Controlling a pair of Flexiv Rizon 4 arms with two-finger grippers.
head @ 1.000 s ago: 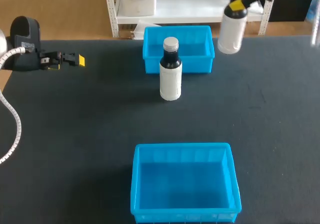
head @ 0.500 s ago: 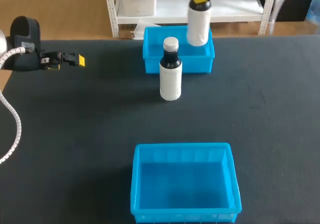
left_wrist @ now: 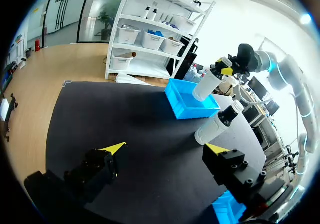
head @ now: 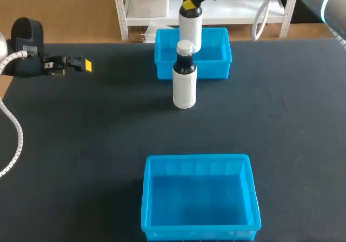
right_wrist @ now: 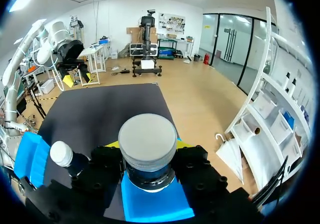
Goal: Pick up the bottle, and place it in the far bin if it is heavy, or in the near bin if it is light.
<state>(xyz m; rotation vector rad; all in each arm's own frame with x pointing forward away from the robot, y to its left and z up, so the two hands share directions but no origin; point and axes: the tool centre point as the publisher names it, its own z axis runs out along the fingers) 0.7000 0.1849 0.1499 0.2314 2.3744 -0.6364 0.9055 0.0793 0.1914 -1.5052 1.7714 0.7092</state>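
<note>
At the near edge of the counter (head: 97,133) sits the near bin (head: 197,158), and beyond it a second bottle (head: 184,87) stands upright just before the far bin (head: 216,69). Off to the left, the left hand (head: 84,65) hovers with fingers apart, holding nothing. Farthest back, the bottle (head: 190,28) hangs above the far bin, long axis vertical, cap up, its neck clamped in the right hand (head: 188,5).
</note>
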